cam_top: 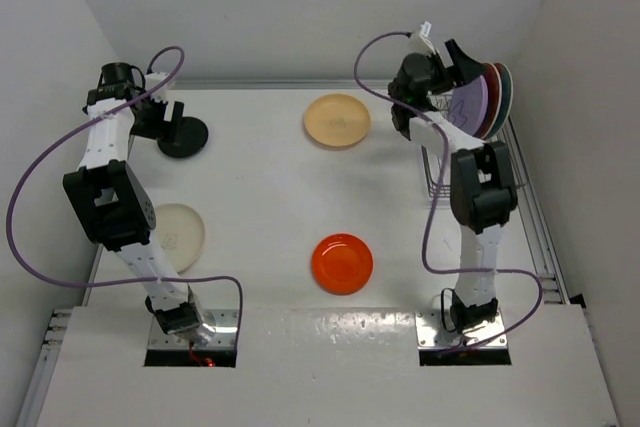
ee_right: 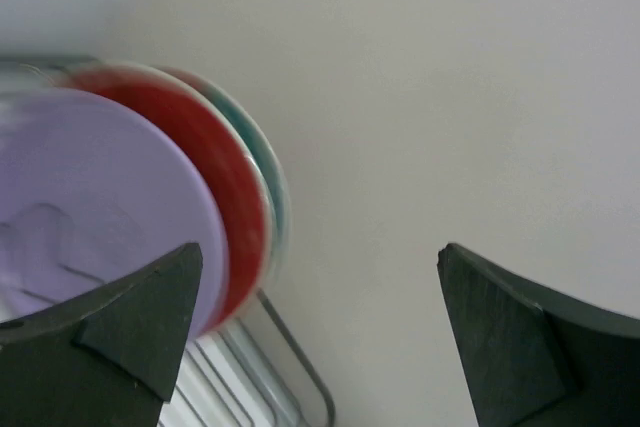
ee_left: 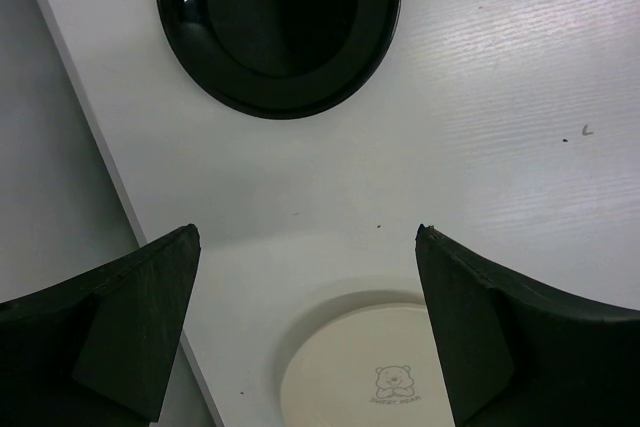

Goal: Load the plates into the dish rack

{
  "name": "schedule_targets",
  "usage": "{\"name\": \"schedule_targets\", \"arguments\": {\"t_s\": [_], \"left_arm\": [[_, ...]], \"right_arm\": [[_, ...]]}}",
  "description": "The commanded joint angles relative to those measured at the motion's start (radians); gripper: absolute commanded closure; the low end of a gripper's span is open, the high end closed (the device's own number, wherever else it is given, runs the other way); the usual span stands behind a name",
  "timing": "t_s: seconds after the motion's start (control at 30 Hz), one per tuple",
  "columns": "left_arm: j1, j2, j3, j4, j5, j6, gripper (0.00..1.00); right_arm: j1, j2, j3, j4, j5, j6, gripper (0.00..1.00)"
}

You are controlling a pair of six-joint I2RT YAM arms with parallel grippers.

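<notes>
Plates (cam_top: 472,107) in the dish rack (cam_top: 436,182) I count at three; tan-yellow (cam_top: 337,120), orange (cam_top: 342,263), cream (cam_top: 180,237) and black (cam_top: 183,135) lie on the desk (cam_top: 260,197); left end effector (ee_left: 307,237) and right end effector (ee_right: 320,252) wide, empty

Under my left wrist, the cream plate (ee_left: 335,372) carries the only lettering in view. A small grey bear emblem (ee_left: 393,379) is printed on its face, with a short line of capitals just beneath the bear, too small to read with certainty. Before my right wrist, the lavender plate (ee_right: 90,197), standing in the dish rack (ee_right: 298,367), bears a faint outline drawing, blurred and without legible words. Seen from above, a pale mark at the centre of the tan-yellow plate (cam_top: 337,120) cannot be made out.
</notes>
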Motion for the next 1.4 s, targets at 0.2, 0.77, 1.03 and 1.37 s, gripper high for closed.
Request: {"name": "schedule_targets", "arguments": {"t_s": [0.2, 0.77, 1.03, 1.37], "left_arm": [[-0.023, -0.137, -0.001, -0.023, 0.065, 0.025, 0.06], [-0.052, -0.388, -0.305, 0.041, 0.024, 0.025, 0.06], [-0.003, -0.387, -0.349, 0.072, -0.007, 0.025, 0.06], [0.025, -0.335, -0.34, 0.051, -0.044, 0.025, 0.05]], "right_arm": [[-0.033, -0.34, 0.228, -1.581, -1.74, 1.136, 0.0], [0.035, -0.129, 0.124, -1.346, -1.398, 1.918, 0.0], [0.021, 0.203, 0.415, -1.475, -1.188, 2.061, 0.09], [0.015, 0.424, 0.598, -1.575, -1.183, 2.128, 0.47]]}}
